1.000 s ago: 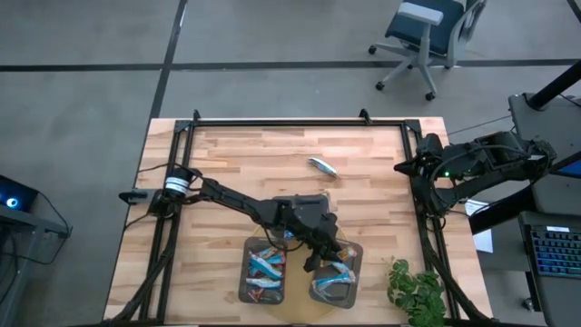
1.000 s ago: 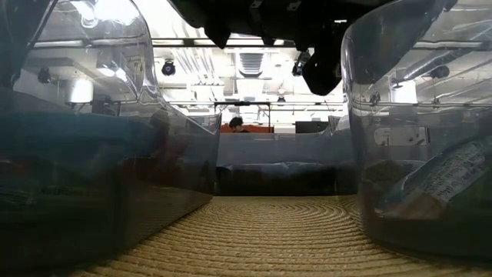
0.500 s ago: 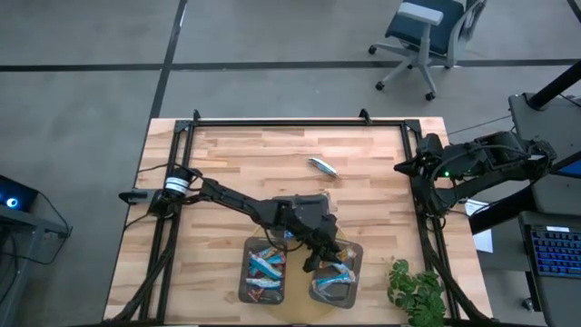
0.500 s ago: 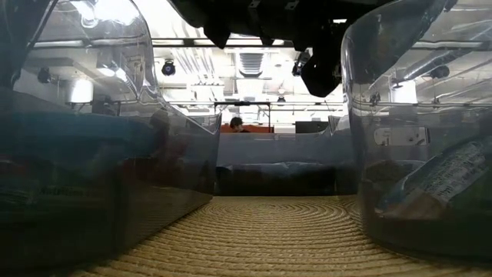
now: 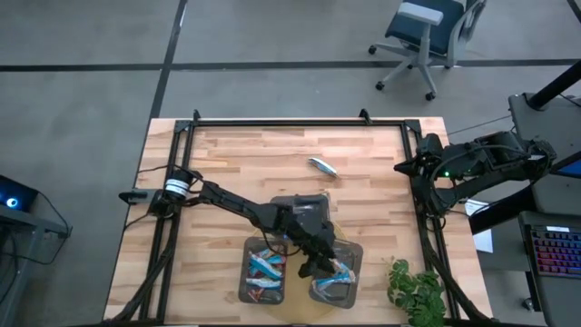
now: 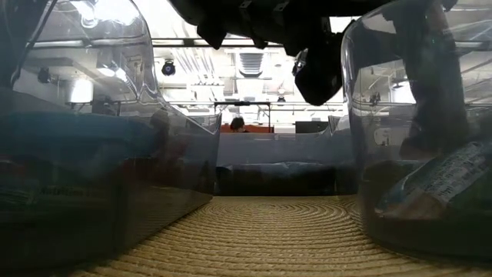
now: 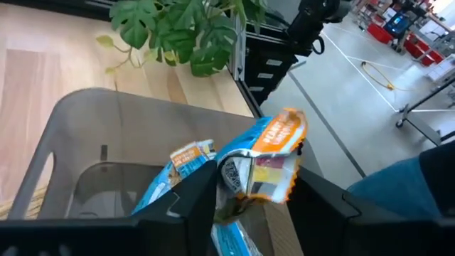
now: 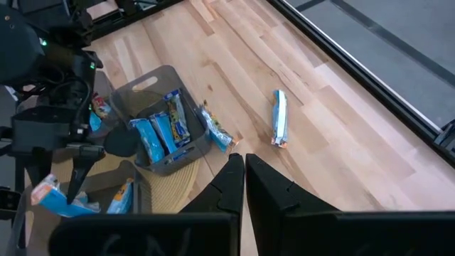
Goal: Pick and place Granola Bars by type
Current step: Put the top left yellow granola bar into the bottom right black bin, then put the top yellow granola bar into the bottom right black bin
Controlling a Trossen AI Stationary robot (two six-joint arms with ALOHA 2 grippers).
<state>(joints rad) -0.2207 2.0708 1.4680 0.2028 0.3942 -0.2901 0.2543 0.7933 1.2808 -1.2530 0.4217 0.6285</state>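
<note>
Meanwhile, over the right-hand tray

Now the left gripper [image 5: 322, 265] is hanging over the right-hand grey tray [image 5: 355, 256], with the left arm reaching in from the table's left side. Its dark fingers [image 7: 202, 188] are standing partly apart with a blue-and-orange granola bar [image 7: 266, 153] lying between them in the left wrist view; whether they are pressing on the wrapper or merely flanking it cannot be told. Below that bar, more blue bars [image 7: 186, 162] are lying inside the tray. In the right wrist view the same gripper [image 8: 75, 174] is showing farther off, a blue bar [image 8: 60, 195] at its tips.

Just beside this tray, toward the left arm's side, the left-hand grey tray [image 5: 245, 282] is holding a heap of blue bars [image 5: 266, 264]. Both trays are sitting on a round woven mat [image 6: 269, 231] at the table's near edge, and the low view is looking between their translucent walls. In the right wrist view one blue bar [image 8: 217, 131] is lying on the wood, touching the outer wall of a tray. Well apart from the trays, toward the middle of the wooden table [image 5: 236, 154], a single silvery-blue bar [image 5: 321, 166] is lying alone on the boards.

The right gripper [image 8: 244, 167] is waiting with its fingers pressed together, empty, parked at the table's right edge. A leafy green plant [image 5: 416, 289] is sitting near the table's front right corner, and a blue office chair [image 5: 425, 32] is standing on the floor beyond.
</note>
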